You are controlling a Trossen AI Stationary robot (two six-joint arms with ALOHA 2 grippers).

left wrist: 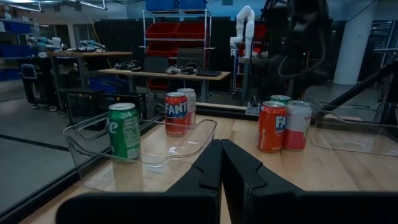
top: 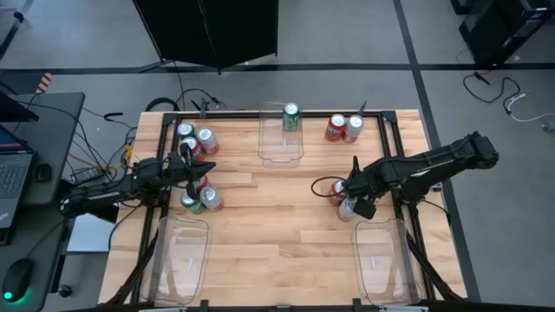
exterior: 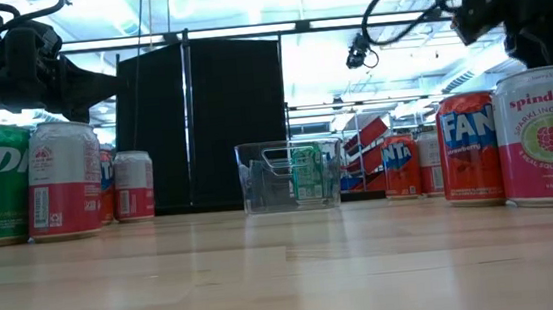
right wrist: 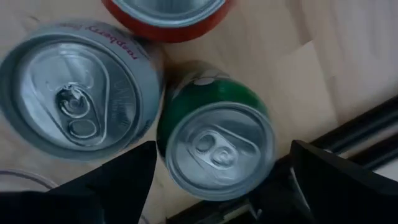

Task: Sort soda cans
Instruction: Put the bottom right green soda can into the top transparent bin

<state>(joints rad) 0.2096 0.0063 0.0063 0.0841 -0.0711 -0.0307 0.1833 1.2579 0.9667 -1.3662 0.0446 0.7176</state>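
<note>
The sorting is only beginning: 1 green can [top: 291, 117] is standing in the tray [top: 281, 147] at 12 o'clock, other cans are waiting on the desk [top: 277, 217], right gripper [right wrist: 217, 180] jaws are gaping over a green can [right wrist: 217, 140], left gripper [left wrist: 221, 171] jaws are closed empty.

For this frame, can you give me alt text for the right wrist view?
Looking straight down, the right gripper hangs open over an upright green can, one dark finger on each side of its silver top. A silver-white raspberry can stands close beside it, with a red can's rim at the picture's edge, all on the wooden table.
</note>
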